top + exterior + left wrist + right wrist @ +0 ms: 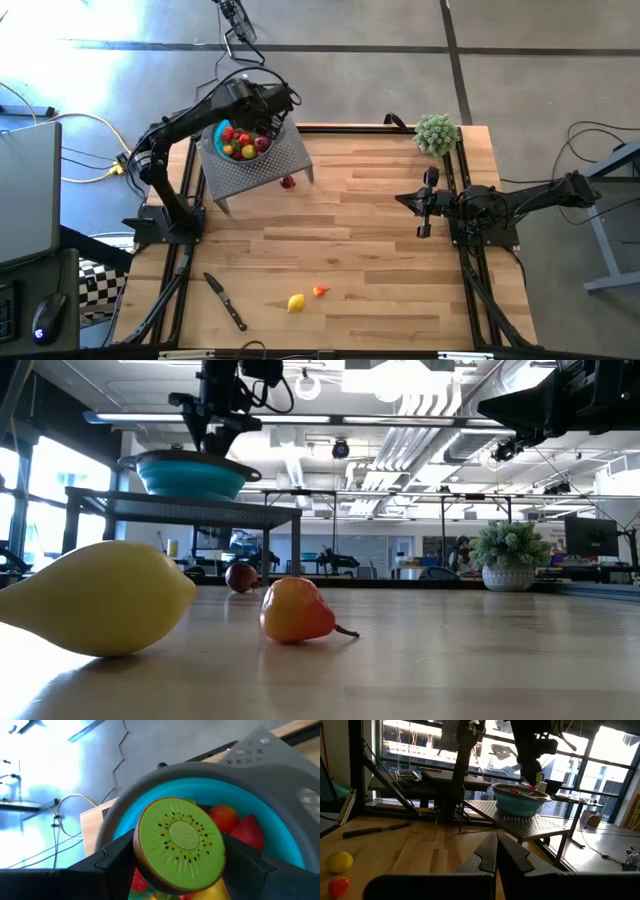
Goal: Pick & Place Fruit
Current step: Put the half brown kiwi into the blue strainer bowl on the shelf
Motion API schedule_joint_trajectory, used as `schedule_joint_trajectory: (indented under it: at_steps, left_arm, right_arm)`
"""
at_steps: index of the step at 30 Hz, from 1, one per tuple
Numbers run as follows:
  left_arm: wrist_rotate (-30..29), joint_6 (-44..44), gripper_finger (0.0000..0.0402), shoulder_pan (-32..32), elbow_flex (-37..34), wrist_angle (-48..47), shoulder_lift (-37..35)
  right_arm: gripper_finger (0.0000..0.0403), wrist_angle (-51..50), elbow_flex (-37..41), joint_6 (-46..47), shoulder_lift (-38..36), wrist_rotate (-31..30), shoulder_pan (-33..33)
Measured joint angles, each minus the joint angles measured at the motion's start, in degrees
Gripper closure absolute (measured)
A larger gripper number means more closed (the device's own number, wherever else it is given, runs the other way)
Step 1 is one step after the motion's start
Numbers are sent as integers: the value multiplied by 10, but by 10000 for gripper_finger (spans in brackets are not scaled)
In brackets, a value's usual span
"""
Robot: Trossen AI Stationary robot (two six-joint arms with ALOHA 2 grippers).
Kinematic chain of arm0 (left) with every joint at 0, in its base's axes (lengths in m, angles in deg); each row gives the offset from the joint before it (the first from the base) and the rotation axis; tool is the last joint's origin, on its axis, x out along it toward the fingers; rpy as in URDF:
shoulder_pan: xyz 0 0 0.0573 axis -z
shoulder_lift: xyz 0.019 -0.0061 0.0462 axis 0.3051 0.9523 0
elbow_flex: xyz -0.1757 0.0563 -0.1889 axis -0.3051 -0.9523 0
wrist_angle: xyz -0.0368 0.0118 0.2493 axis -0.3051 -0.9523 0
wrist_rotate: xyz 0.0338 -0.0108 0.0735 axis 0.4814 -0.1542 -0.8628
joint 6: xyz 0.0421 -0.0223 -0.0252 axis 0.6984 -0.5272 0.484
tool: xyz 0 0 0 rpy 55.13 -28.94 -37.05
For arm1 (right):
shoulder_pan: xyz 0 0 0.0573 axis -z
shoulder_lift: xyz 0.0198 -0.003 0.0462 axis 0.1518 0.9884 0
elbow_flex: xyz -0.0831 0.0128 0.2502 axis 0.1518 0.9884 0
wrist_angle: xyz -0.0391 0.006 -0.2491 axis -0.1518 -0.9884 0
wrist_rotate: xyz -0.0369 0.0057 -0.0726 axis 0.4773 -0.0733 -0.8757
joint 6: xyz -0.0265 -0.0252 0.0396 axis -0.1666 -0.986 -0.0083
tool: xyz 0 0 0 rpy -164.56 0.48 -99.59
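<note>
Left gripper (177,865) clamped on kiwi slice (180,845), over teal bowl (280,840), no legible writing.

Tabletop centre: we see open wood on the tabletop (380,250) between the arms.
Far-left corner: perforated stand (285,160) with the teal bowl (222,135), left end effector (262,118) above it.
Near edge: knife (226,301), yellow fruit (296,303) and orange fruit (320,291) lie there.
Far-right corner: plant ball (437,133).
</note>
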Motion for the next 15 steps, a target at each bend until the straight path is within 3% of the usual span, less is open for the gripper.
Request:
schedule_joint_trajectory:
  at_steps: [15]
  left_arm:
    - [-16, -2, 167, -19, 0, 5, 0]
  right_arm:
    - [400, 0, 0, 0, 0, 0, 0]
